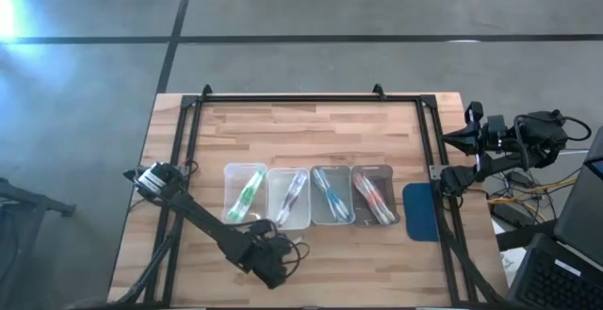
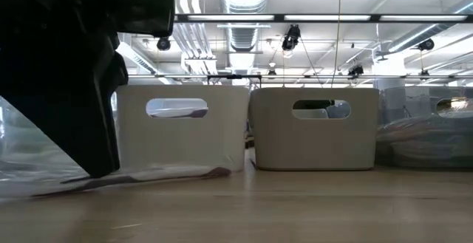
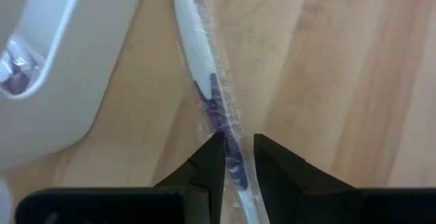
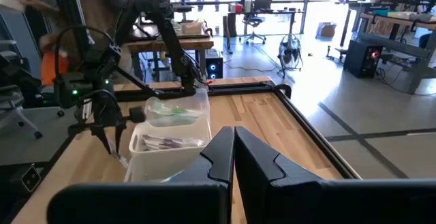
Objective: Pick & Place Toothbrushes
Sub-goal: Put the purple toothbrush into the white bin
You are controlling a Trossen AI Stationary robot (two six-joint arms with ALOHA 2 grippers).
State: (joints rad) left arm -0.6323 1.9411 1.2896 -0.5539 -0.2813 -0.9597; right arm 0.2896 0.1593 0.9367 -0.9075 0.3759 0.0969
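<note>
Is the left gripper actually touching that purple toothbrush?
Not clearly. The left wrist view shows the left gripper with both fingers part open around the wrapped purple toothbrush, a gap visible beside its handle.

Trays point(image 1: 310, 197): I see four side by side in a row across mid-table point(image 1: 311, 131), toothbrushes lying inside each.
Pad point(image 1: 421, 211): just right of the row's right end.
Left gripper point(image 3: 237, 157): near the table's front edge, before the two left trays, part open around a toothbrush point(image 3: 204, 74) on the wood.
Right gripper point(image 4: 233, 152): off the table's right side.

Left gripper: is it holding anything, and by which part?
No. The left gripper is part open around a wrapped white-and-purple toothbrush, not pinching it; the toothbrush lies along the wooden table.
</note>
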